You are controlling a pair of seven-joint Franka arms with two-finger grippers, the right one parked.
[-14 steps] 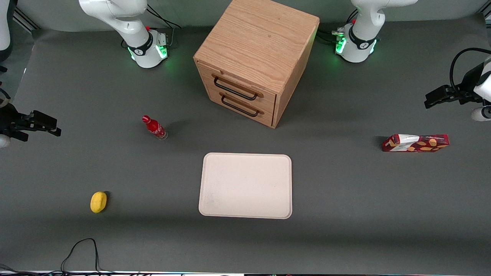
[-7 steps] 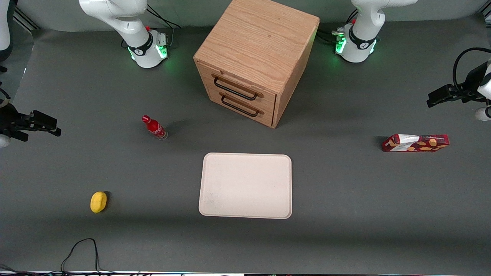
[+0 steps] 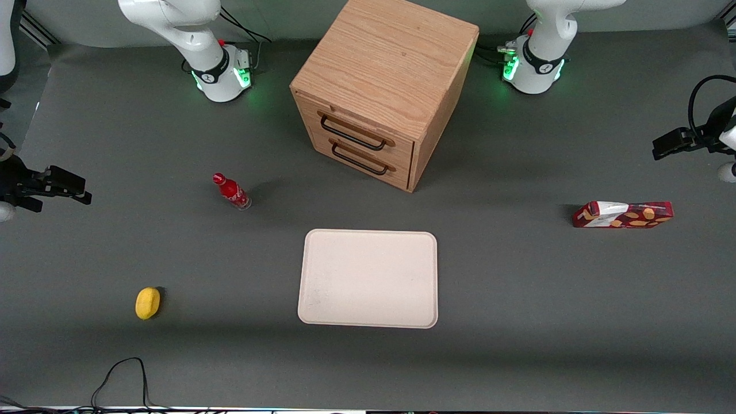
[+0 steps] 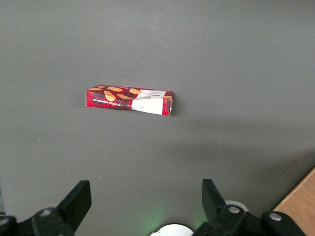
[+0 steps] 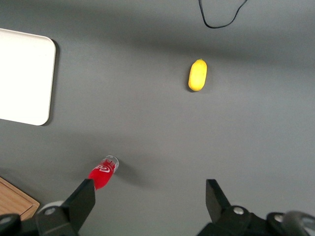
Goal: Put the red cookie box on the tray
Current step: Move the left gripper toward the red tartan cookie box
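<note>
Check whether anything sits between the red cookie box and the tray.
Nothing visible does: only bare table separates the red cookie box from the tray. The open left pincer hangs above the box, nothing between them.

The table (image 3: 517, 287) is lit evenly from above, and only soft shadows are cast: a faint one beside the cabinet (image 3: 385, 75) and a small one by the red cookie box (image 3: 623, 214). A darker band is seen across the table nearest the front camera. A green glow is thrown around the arm bases (image 3: 221, 77). The tray (image 5: 24, 78) is nearly washed out in the right wrist view. The gripper (image 4: 145, 189), spread wide over the table near the box, is shown dark and sharp-edged.
</note>
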